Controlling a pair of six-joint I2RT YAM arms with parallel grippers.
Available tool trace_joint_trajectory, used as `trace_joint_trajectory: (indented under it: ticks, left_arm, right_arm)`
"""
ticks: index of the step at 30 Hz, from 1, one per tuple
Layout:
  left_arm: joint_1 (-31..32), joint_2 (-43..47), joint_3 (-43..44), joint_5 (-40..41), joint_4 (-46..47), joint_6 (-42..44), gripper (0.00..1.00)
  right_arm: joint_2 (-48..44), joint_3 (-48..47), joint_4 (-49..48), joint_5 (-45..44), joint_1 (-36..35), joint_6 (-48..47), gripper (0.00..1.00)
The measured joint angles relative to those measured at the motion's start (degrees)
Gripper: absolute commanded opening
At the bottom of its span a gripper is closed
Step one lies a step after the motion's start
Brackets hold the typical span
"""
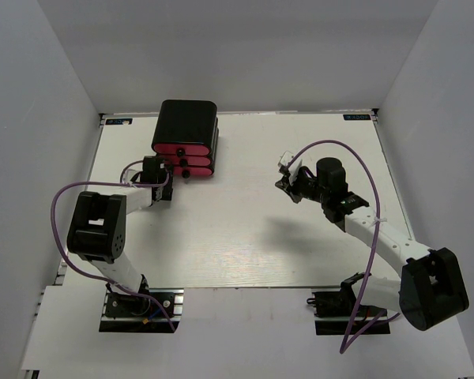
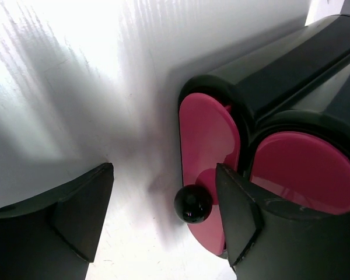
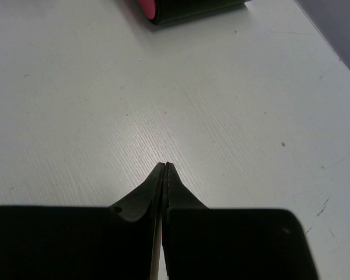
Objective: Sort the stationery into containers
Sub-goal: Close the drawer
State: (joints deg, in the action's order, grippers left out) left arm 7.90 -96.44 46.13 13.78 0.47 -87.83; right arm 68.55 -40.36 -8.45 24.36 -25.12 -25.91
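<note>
The black rounded box (image 1: 187, 125) with three stacked pink drawers (image 1: 183, 160) stands at the far left of the table. My left gripper (image 1: 166, 175) is open right in front of it. In the left wrist view my left gripper (image 2: 163, 213) has the lowest drawer's (image 2: 204, 140) black round knob (image 2: 193, 204) between its fingers, nearer the right finger (image 2: 239, 216) and not clamped. My right gripper (image 1: 288, 180) is shut and empty over bare table right of centre; its fingertips (image 3: 166, 170) meet. No sticks or eraser block show in any view.
The white table (image 1: 245, 229) is walled by grey panels on the left, back and right. The box's corner shows at the top of the right wrist view (image 3: 186, 9). A purple cable (image 1: 347, 150) loops above my right arm.
</note>
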Motion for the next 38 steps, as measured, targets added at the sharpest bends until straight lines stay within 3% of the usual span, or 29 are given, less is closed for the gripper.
trace_joint_trajectory:
  ticks: [11,13,16,21,23,24,25,26,28,31,33,35,36,38]
  left_arm:
    - [-0.3,-0.4,-0.5,-2.0,3.0,0.7,0.86]
    - [-0.4,-0.5,-0.7,-2.4,3.4,1.0,0.8]
    - [-0.4,-0.5,-1.4,-2.9,3.5,2.3,0.53]
    - [-0.4,2.8,-7.1,-5.5,4.6,5.3,0.38]
    - [-0.4,6.7,-11.4,-7.3,4.8,7.8,0.31]
    - [-0.4,8.6,-13.4,-8.7,5.2,10.3,0.32]
    - [-0.4,11.0,-15.9,-10.6,5.8,13.4,0.37]
    - [-0.5,13.5,-18.1,-13.5,6.0,17.3,0.58]
    - [-0.1,18.3,-20.3,-18.6,6.2,25.1,0.75]
    - [0.7,25.1,-20.9,-26.5,3.1,34.8,0.86]
    - [1.0,30.6,-20.6,-30.0,-0.2,40.4,0.87]
    - [1.0,37.1,-20.1,-31.7,-3.4,44.4,0.92]
    - [1.0,40.4,-19.8,-32.2,-4.3,46.1,1.0]
    - [1.0,47.6,-18.7,-32.9,-5.7,49.4,1.0]
  right_arm:
    - [-0.3,0.8,0.7,0.0,0.0,0.0,0.0]
    - [-0.4,0.9,0.7,0.0,0.1,0.0,0.0]
    - [-0.5,0.9,0.8,0.0,0.1,-0.2,0.0]
    - [-1.7,2.1,0.8,0.0,0.3,-0.2,0.0]
    - [-1.9,2.7,0.8,0.0,0.3,-0.2,0.29]
    - [-1.9,2.9,1.0,0.0,0.3,-0.2,0.46]
    - [-1.9,3.0,1.0,0.1,0.3,0.0,0.9]
    - [-2.0,3.1,1.1,0.1,0.3,0.4,0.9]
    - [-2.0,3.2,1.1,0.1,0.3,0.0,0.9]
    - [-2.2,3.3,1.2,-0.7,0.3,3.1,0.9]
    - [-2.2,3.3,1.5,-2.1,0.2,6.3,0.9]
    - [-2.2,2.9,2.8,-3.7,0.2,9.4,0.9]
    - [-2.2,2.5,3.6,-4.2,0.2,10.6,0.9]
    - [-2.2,1.4,5.1,-4.9,0.2,12.4,0.9]
